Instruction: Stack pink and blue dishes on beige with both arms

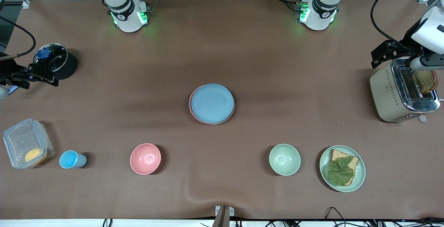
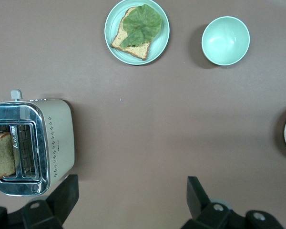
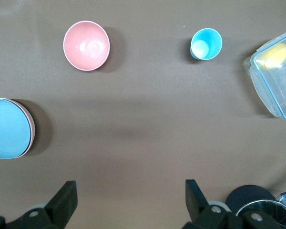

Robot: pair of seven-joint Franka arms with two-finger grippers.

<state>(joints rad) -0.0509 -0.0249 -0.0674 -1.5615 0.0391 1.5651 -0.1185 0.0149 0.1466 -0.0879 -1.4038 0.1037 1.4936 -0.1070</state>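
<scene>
At the table's middle the light blue plate (image 1: 212,103) lies on top of the pale pink plate (image 1: 191,111), of which only a thin rim shows. A thin rim of the beige plate is visible under the pink one; the rest is hidden. The right wrist view shows the same stack, blue plate (image 3: 5,128) over pink rim (image 3: 32,130). My left gripper (image 1: 386,52) (image 2: 132,191) hangs open and empty over the table beside the toaster. My right gripper (image 1: 19,76) (image 3: 131,193) hangs open and empty over the table next to a black saucepan. Both are well away from the stack.
A toaster (image 1: 399,92) with a bread slice stands at the left arm's end. Along the edge nearer the front camera sit a green plate (image 1: 360,176) with bread and a leaf, green bowl (image 1: 284,159), pink bowl (image 1: 145,158), blue cup (image 1: 71,159) and clear container (image 1: 24,143). The black saucepan (image 1: 60,64) stands at the right arm's end.
</scene>
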